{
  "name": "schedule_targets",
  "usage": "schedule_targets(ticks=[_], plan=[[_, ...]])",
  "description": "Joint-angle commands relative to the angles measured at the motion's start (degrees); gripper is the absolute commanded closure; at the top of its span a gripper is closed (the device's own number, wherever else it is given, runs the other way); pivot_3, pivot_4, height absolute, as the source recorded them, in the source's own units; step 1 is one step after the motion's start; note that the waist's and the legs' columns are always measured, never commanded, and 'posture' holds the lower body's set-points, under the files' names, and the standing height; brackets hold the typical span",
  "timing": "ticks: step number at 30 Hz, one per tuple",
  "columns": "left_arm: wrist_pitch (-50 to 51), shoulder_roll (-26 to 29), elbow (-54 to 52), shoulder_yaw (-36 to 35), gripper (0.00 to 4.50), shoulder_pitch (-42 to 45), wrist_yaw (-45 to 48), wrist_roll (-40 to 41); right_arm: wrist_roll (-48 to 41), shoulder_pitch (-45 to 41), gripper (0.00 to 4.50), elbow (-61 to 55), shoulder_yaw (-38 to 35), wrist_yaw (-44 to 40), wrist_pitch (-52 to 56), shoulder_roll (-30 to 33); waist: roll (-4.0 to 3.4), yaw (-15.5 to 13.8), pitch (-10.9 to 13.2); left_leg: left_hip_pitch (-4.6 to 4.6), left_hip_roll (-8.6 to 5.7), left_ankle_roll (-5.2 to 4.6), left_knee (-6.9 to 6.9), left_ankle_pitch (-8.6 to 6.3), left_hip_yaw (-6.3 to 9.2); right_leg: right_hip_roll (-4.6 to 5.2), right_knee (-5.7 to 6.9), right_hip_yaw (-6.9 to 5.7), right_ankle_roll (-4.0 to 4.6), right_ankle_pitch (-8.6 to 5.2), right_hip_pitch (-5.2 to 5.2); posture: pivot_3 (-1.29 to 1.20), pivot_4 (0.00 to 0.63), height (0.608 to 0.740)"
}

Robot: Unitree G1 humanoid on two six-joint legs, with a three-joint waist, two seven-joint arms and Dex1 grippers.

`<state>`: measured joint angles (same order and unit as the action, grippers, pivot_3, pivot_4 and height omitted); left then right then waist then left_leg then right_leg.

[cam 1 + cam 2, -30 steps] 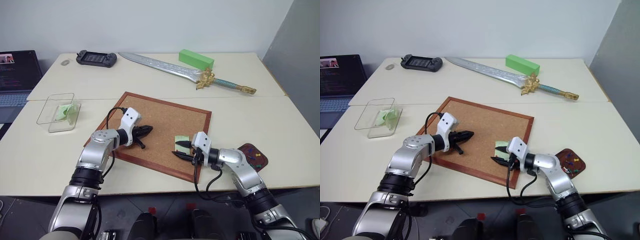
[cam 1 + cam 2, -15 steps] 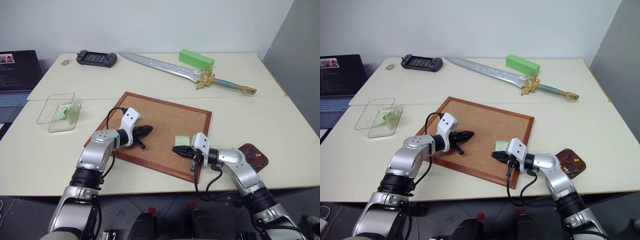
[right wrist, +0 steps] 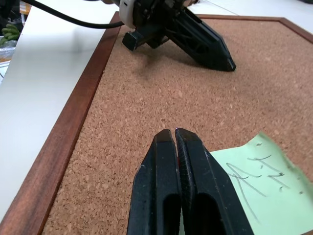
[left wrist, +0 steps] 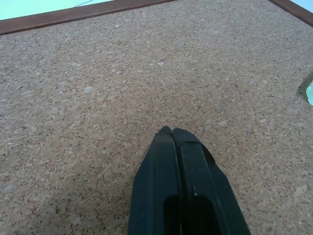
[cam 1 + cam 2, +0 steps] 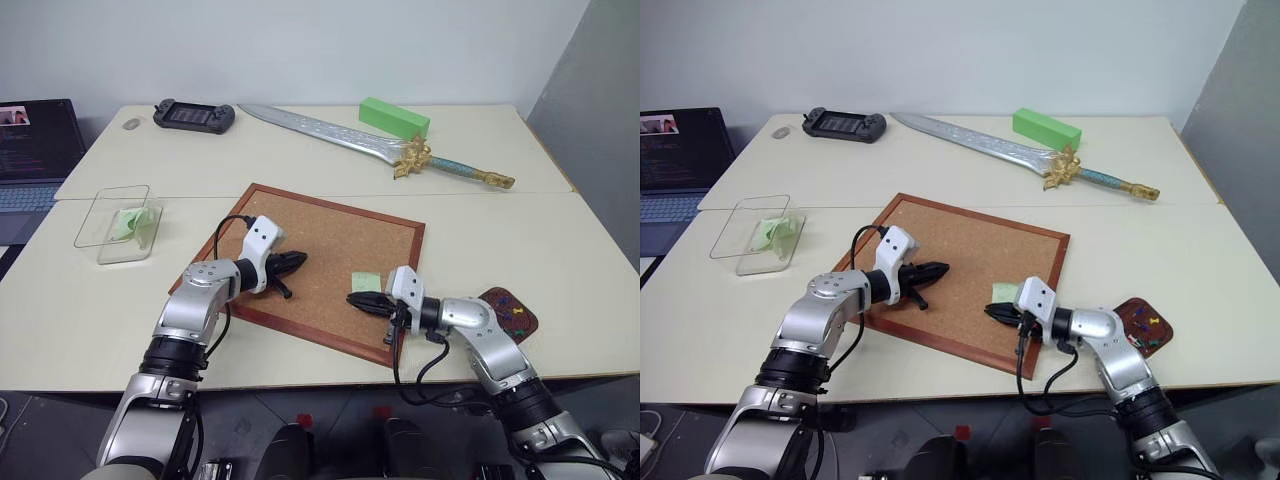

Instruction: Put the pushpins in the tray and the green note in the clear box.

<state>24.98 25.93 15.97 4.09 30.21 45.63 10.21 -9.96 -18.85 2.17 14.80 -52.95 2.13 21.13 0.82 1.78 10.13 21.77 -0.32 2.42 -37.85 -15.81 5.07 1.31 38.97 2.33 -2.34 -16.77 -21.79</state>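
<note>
The cream desk (image 5: 560,250) is smooth and matt, made of two tops that meet along a seam. On it lies the cork board (image 5: 330,255), the landmark here: a flat rectangle of speckled brown cork inside a dark reddish wooden frame, set askew.

Beyond the board, toward the wall, lies a long toy sword (image 5: 370,145) with a grey blade, an ornate gold guard and a teal grip. Just past its blade stands a bright green solid block (image 5: 394,117). A black handheld game console (image 5: 193,116) lies beyond the board's far left corner, and a laptop (image 5: 35,150), cut off by the picture's edge, sits farther left; the text on its screen is too small to read.

Left of the board stands the clear box (image 5: 116,224), shallow, transparent, with rounded corners; a crumpled pale green slip (image 5: 130,222) lies inside it.

The left tool (image 5: 296,262) hovers over the board's left half, its two black fingers pressed together with nothing between them. The right tool (image 5: 357,300) hovers near the board's right front edge, its fingers together on a small red pushpin, its tip just beside the green note (image 3: 259,183).

That note, a thin pale green rectangle bearing pencilled scribbles that cannot be read, lies flat on the cork.

Right of the board sits the tray (image 5: 510,312), a dark red oval dish partly hidden by the right arm, holding tiny coloured pins (image 5: 516,312) too small to tell apart.
</note>
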Motion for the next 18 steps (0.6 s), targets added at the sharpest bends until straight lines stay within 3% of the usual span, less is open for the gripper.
schedule_targets(ticks=[1,7,10,13,18], plan=[[1.03,0.21,0.6,0.58,4.5,-1.24,-0.23,-0.63,-1.14,-0.34,4.47,-2.88,-1.98,-0.24,-0.01,1.3,0.0,0.0,0.0,-0.01,0.0,0.0,0.0,0.0,0.0,0.0,-0.01,0.0,0.0,0.0,0.02,0.0,0.15,0.74],[0.17,-0.07,0.39,0.62,4.5,-0.88,-0.32,-0.67,-0.08,-1.19,4.47,-3.44,-2.53,0.1,-0.74,2.68,0.0,0.0,0.0,-0.02,-0.01,0.0,0.0,0.0,-0.01,-0.01,0.0,0.0,0.0,0.0,0.02,0.0,0.15,0.74],[5.02,-1.77,-2.86,-2.88,4.5,-0.25,-0.19,4.83,1.57,-2.15,4.47,-3.7,-2.59,0.45,-2.21,4.06,0.0,-0.01,0.0,-0.01,-0.01,0.0,-0.01,0.0,-0.02,0.01,0.0,0.01,0.0,0.0,0.02,0.0,0.15,0.74],[17.68,-2.51,-8.49,-8.12,4.04,0.93,1.95,15.22,4.89,-3.43,4.5,-3.6,-1.7,0.58,-5.13,6.12,0.11,0.04,0.1,0.08,0.01,0.0,-0.03,0.0,0.0,0.01,0.01,-0.01,0.0,0.0,-0.05,0.0,0.15,0.74],[31.89,-1.79,-13.18,-14.5,3.04,3.29,0.01,25.42,8.99,-4.89,4.5,-2.98,-0.96,0.94,-10.29,8.51,0.21,0.05,0.17,0.27,0.07,0.02,0.0,0.01,0.01,-0.03,0.05,-0.02,0.0,0.0,-0.3,0.0,0.15,0.74]])
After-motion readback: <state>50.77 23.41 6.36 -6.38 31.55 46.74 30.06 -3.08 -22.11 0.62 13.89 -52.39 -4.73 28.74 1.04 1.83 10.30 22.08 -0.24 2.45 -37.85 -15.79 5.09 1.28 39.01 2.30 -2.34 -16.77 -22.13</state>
